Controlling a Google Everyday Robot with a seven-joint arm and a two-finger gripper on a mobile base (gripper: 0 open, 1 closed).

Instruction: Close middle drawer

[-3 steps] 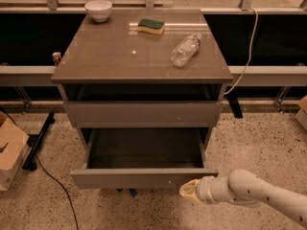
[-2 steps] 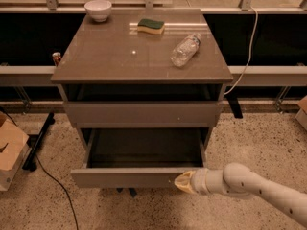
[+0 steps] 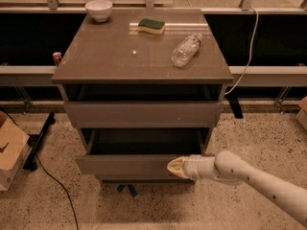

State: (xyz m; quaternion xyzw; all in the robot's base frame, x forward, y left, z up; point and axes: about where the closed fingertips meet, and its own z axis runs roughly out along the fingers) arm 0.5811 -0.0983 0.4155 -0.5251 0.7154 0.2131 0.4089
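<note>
As pincer point(image 3: 175, 167) meets its front, middle drawer point(image 3: 127, 166) further in

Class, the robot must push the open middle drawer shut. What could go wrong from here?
1. The gripper sits at the middle drawer front, right of centre; an off-centre push might skew the drawer and jam it.
2. The plastic bottle lies on its side on the tabletop; a hard slam could set it rolling.
</note>
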